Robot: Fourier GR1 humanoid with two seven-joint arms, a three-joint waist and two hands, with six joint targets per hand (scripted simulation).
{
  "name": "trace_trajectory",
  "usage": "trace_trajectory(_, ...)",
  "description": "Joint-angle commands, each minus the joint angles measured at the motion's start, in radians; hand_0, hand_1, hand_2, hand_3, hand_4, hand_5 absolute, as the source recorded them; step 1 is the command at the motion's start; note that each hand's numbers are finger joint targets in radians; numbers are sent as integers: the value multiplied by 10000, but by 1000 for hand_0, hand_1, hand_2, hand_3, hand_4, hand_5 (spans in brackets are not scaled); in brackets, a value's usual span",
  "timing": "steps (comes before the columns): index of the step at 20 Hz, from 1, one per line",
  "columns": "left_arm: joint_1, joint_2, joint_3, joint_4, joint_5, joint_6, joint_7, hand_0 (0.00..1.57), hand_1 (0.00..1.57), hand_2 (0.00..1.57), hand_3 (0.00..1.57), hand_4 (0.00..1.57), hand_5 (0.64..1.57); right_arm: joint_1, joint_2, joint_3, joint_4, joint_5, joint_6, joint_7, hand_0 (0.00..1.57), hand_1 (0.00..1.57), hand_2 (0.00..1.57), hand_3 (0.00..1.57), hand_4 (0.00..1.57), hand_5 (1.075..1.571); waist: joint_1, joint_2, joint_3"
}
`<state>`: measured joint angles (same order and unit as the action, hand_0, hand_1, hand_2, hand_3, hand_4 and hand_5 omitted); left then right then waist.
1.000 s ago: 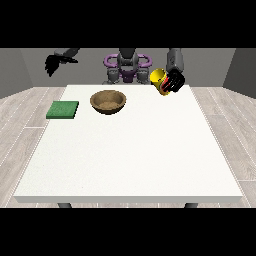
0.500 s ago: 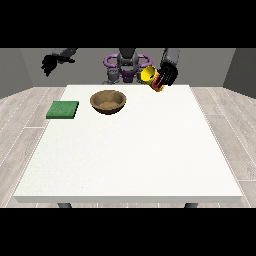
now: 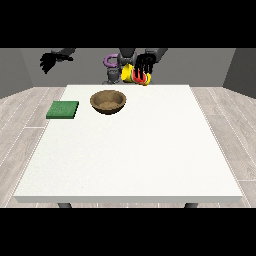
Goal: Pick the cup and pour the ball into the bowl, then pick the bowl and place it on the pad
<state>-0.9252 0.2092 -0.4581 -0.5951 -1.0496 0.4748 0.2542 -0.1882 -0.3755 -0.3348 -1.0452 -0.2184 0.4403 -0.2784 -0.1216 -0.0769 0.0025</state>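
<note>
My hand at the view's right was curled around the yellow cup, holding it tilted in the air above the table's far edge, just right of and beyond the wooden bowl. The bowl sat on the white table, with the green pad well to its left. My hand at the view's left hung raised off the table's far left corner, holding nothing, its fingers drooping loosely.
</note>
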Motion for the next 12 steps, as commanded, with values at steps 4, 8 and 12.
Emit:
trace_trajectory(4,-742,-1355,-2163,356,-2559,-1541,1199,1498,1498,1571,1571,1571,1056,17,134,-11,575,307,-136,-769,0,0,0,0,0,1571,148,154,1)
trace_trajectory(8,-1070,-1169,-3427,968,-4078,-2346,1238,1533,1533,1571,1571,1556,1164,-138,231,324,408,323,101,-378,0,0,0,0,0,1570,-110,-57,-6)
trace_trajectory(12,-1110,-1668,-4215,1321,-5049,-3442,1582,1479,1479,1571,1571,1474,1234,-462,81,149,414,38,65,154,0,0,0,0,0,1571,-212,-275,-21)
